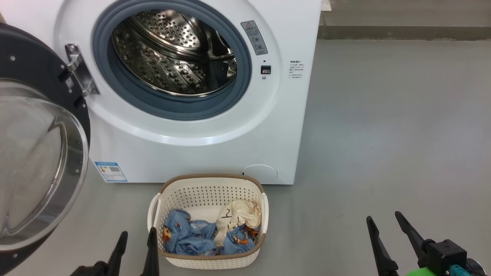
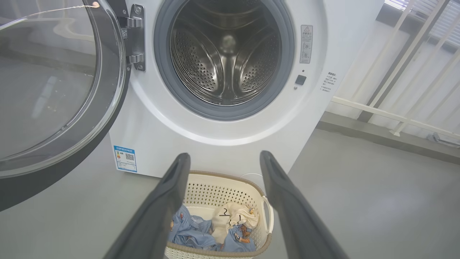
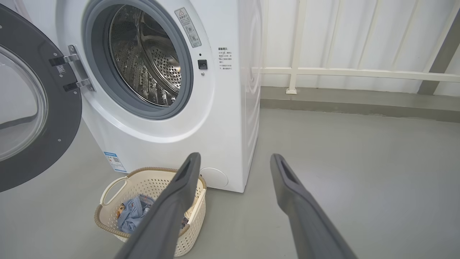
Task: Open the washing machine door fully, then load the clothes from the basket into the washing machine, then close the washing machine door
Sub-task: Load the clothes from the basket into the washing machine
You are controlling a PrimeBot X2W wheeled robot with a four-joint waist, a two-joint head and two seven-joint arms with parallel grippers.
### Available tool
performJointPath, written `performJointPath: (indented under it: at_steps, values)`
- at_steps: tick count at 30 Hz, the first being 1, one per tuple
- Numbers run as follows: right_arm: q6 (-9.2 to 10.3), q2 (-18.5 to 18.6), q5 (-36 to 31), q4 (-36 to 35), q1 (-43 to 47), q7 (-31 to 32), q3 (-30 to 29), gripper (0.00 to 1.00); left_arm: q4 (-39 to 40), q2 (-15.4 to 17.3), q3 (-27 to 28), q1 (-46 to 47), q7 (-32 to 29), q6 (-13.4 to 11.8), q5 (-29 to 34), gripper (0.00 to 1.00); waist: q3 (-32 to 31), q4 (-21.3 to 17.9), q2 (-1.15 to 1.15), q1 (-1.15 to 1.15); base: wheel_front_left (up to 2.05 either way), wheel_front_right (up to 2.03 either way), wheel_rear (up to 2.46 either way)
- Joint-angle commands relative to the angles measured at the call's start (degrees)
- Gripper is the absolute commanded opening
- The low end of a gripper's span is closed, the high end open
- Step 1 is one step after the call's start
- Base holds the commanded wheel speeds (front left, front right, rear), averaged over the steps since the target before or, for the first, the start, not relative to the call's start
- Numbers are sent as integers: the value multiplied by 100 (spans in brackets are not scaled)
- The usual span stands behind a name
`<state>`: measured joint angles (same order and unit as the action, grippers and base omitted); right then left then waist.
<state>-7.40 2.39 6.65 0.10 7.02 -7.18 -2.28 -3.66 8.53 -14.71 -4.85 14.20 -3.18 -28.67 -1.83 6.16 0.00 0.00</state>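
Clothes: a small heap of light blue printed garments and one cream cloth marked in black. They are lodged loose in the basket, which is set on the grey floor just before the washing machine, below its opening. The clothes are judged soft, light and limp, and likely to drape and trail when lifted. A pinch into a bunched fold atop the heap is advised. The basket is judged light and apt to slide if snagged. Washing machine door: swung wide to the left on its hinge. Left gripper: fingers spread, nothing held, placed just beside the basket's near left corner. Right gripper: fingers spread, nothing held, well apart to the right. Obstacles: the basket's rim and the gasket lip, on which trailing cloth might be caught. A white railing is noted behind, well apart.
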Motion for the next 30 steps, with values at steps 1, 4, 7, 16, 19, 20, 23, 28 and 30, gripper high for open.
performJointPath:
  at_steps: [1, 4, 7, 16, 19, 20, 23, 28, 30]
  values:
    - [-9, 49, -28, -145, -92, -15, 161, 100, 164, 71, 211, 116, 31, 15, -14, 100, 3, 3, 0, 0, 75, -119, 44]
    - [-9, 49, -28, -149, -86, -14, 156, 100, 178, 91, 213, 127, 32, -3, -1, 100, 8, 15, 0, 0, 102, -146, 44]
    - [-9, 49, -28, -146, -87, -12, 152, 100, 181, 105, 199, 130, 33, -13, 16, 100, 11, 27, 0, 0, 143, -187, 45]
    - [-9, 49, -31, -132, -92, -1, 153, 100, 123, 154, 142, 179, 52, -83, 244, 100, 31, 48, 0, 0, 165, -189, 24]
    - [-9, 49, -31, -139, -93, 6, 152, 100, 101, 154, 129, 181, 57, -62, 259, 100, 45, 48, 0, 0, 104, -104, 0]
    - [-9, 49, -31, -138, -95, 7, 149, 100, 94, 155, 122, 184, 59, -51, 266, 100, 50, 48, 0, 0, 77, -77, 0]
    - [-9, 49, -31, -131, -101, 6, 141, 100, 82, 160, 97, 195, 62, -14, 283, 100, 61, 44, 0, 0, 50, -50, 0]
    - [-9, 49, -25, -120, -114, 0, 132, 100, 77, 151, 106, 207, 68, -5, 300, 100, 71, 36, 0, 0, 6, -6, 0]
    - [-9, 49, -22, -115, -117, -3, 131, 100, 74, 147, 111, 208, 70, -4, 307, 100, 71, 33, 0, 0, 0, 0, 0]
